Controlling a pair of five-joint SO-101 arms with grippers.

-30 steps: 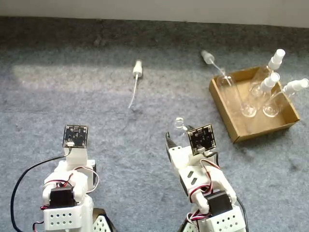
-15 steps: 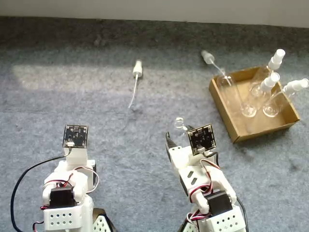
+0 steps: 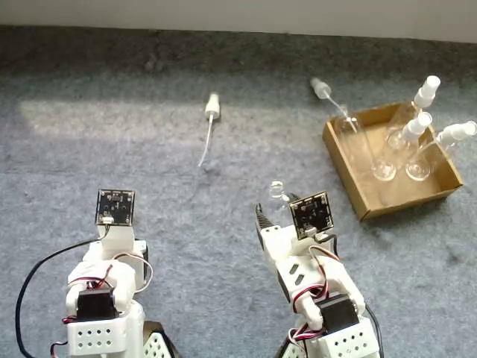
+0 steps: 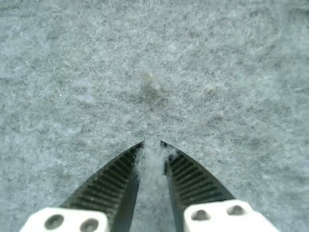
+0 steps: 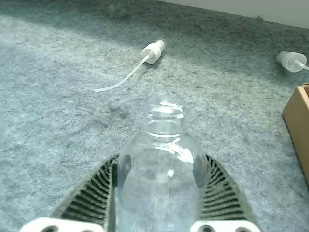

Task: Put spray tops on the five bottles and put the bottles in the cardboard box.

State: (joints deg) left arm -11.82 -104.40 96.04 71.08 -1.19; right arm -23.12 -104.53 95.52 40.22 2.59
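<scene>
1. Right fingers (image 5: 99, 193) were clamped on the open-necked bottle (image 5: 161, 179), low in the frame; the left fingers (image 4: 118, 176) stood barely apart, empty.
2. Holding that bottle upright and steady would likely ease capping.
3. One spray top (image 5: 153, 50) lay on the table at upper centre, tube trailing; the cardboard box (image 3: 344, 173) sat at upper right.

The table's covering (image 3: 149, 186) is flecked grey felt, with a paler band towards its far edge. At the right edge, the box (image 3: 350, 168) is plain brown cardboard. The bottles in it (image 3: 384, 168) are colourless and clear, three with white tops (image 3: 426, 91). The bottle (image 5: 161, 145) in the right gripper (image 5: 161, 162) is clear too. Two loose spray tops (image 3: 212, 108) (image 3: 320, 88) are white; their tubes look whitish, perhaps clear. Both the right and the left gripper (image 4: 152, 144) have black ribbed fingers (image 4: 116, 179) on white bodies.
</scene>
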